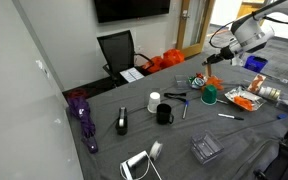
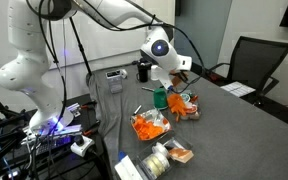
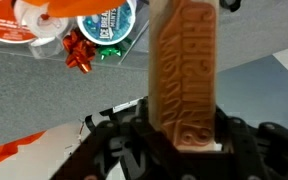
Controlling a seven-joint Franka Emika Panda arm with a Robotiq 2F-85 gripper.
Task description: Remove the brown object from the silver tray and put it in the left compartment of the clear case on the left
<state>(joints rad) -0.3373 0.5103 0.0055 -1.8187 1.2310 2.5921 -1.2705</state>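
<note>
My gripper (image 3: 180, 140) is shut on the brown object (image 3: 184, 70), an orange-brown embossed block that stands upright between the fingers in the wrist view. In both exterior views the gripper (image 1: 214, 62) (image 2: 176, 72) hangs in the air above the table, off to one side of the silver tray (image 1: 246, 101) (image 2: 149, 130), which holds a bright orange pile. The clear case (image 1: 206, 150) sits near the table's front edge, well away from the gripper.
A white cup (image 1: 153, 101), a black mug (image 1: 164, 114) and a green object (image 1: 210, 96) stand mid-table. A purple umbrella (image 1: 82, 115) lies at one end. Below the gripper are a mint tin (image 3: 104, 20), a red bow (image 3: 79, 50) and a tape roll (image 3: 34, 15).
</note>
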